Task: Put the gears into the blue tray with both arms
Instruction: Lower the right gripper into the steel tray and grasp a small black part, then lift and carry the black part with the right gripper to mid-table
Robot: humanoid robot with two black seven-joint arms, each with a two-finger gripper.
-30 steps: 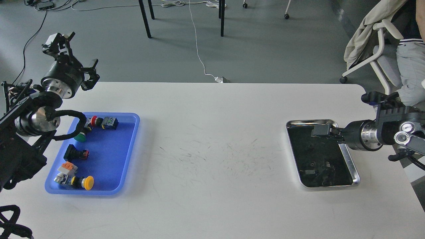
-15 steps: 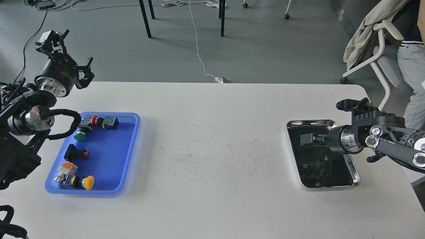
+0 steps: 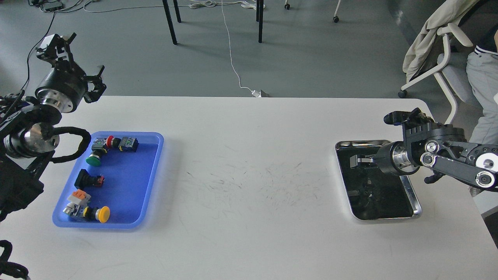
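Note:
The blue tray (image 3: 130, 182) lies at the table's left and holds several push-button switches (image 3: 94, 156). No gear shows in it. My left gripper (image 3: 74, 61) hangs open and empty above the table's far left corner, behind the tray. My right gripper (image 3: 357, 160) reaches in from the right, low over the far half of the silver tray (image 3: 415, 199). It is small and dark, so its fingers cannot be told apart. The silver tray's floor is a dark reflection. The gears cannot be made out against it.
A wide bare stretch of white table with scuff marks (image 3: 253, 179) separates the two trays. Beyond the right table edge stand a white chair (image 3: 439, 66) with a beige coat and a seated person (image 3: 482, 77). Table legs and cables cross the floor behind.
My left gripper has drawn back up and to the left, away from the blue tray. My right arm has swung further left over the silver tray, with its wrist turning.

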